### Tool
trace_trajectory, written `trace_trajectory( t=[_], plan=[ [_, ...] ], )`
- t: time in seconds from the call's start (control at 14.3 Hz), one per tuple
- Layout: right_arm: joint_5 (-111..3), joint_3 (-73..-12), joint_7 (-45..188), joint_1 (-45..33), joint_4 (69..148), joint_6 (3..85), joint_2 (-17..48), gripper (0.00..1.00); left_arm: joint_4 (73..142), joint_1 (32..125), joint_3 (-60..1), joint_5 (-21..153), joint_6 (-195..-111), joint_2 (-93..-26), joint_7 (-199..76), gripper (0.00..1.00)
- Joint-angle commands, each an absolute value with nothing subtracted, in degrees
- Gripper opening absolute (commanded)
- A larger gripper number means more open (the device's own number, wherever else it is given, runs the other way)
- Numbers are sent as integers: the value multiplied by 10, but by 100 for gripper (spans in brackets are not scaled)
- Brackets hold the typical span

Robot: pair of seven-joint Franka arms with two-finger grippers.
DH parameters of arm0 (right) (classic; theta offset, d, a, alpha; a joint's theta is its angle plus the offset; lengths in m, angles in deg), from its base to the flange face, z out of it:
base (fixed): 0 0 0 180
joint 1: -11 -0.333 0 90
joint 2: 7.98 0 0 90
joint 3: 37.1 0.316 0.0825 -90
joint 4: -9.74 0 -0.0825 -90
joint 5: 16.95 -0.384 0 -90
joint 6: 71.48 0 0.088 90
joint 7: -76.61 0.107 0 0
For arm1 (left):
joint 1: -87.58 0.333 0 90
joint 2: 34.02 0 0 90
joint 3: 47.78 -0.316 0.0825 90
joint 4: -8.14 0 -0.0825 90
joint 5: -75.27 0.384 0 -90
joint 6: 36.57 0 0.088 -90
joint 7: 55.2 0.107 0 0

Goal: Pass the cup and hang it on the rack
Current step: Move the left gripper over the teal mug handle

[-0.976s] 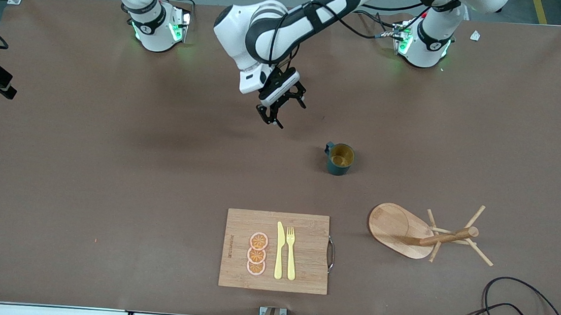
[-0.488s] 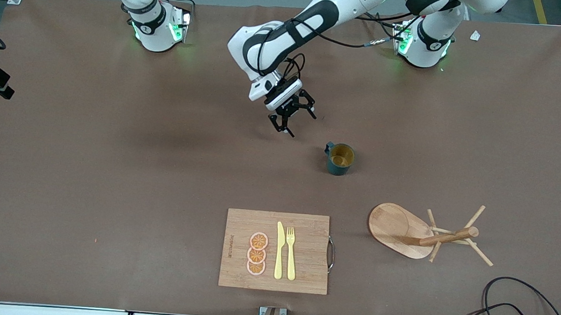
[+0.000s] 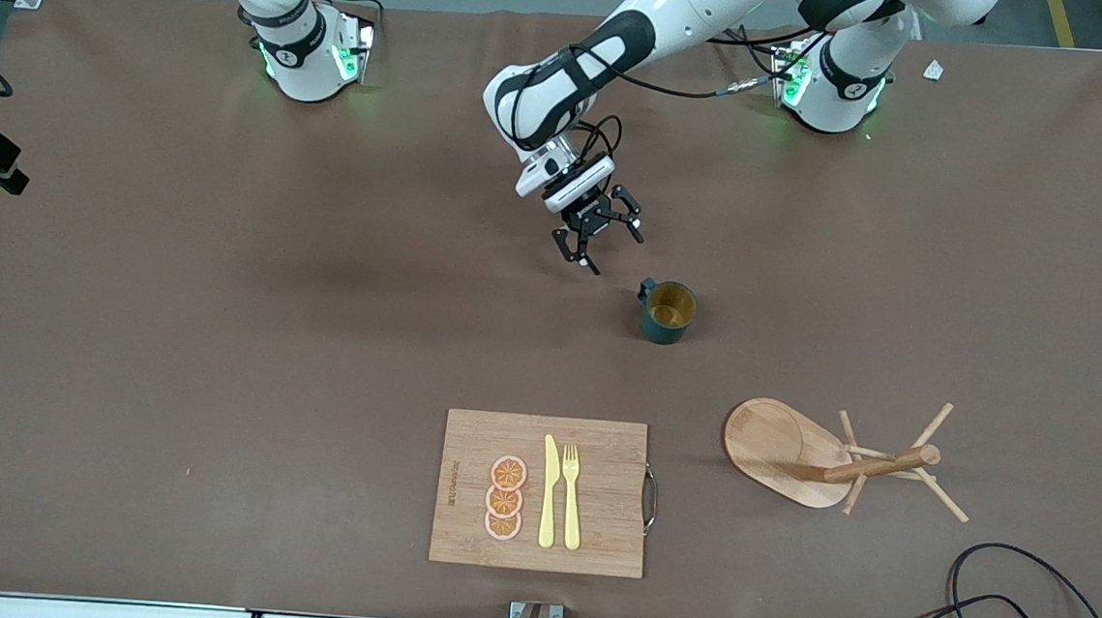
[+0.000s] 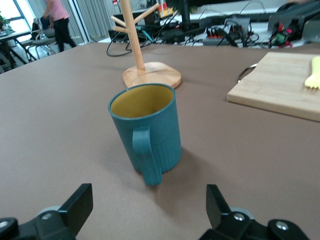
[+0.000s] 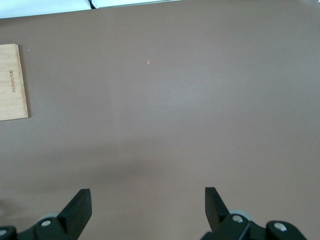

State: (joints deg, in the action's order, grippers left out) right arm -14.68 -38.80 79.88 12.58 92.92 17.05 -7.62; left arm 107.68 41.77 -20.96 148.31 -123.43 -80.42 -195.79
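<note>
Left tool agape beside cup — handle faces wrist; right tool spread, waiting.

Matt ribbed teal cup (mustard inside), pale smooth wooden rack, matt brown table

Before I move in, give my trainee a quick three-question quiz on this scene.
1. True or false: the cup lies on its side.
2. Which is nearer the front camera: A) cup, B) rack, C) level?
3. Fill in: the left gripper hangs over bare table with jaws ____.

Key:
1. False; it stands upright, handle toward the left gripper.
2. B.
3. Open. The right gripper, also open, waits over bare table.
</note>
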Motion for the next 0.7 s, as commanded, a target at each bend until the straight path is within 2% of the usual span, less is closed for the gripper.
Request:
trace_trajectory(
  t=[0.0,0.49,0.63],
  plan=[
    [-137,-387,801,123,919,162,-73,100,1104,428,-210,1513,-1236,-787,-1982,100],
    [-136,-387,798,124,920,162,-73,100,1112,442,-213,1530,-1232,-798,-2025,99],
    [-136,-387,794,124,920,162,-72,100,1112,442,-217,1531,-1232,-809,-2027,94]
  ],
)
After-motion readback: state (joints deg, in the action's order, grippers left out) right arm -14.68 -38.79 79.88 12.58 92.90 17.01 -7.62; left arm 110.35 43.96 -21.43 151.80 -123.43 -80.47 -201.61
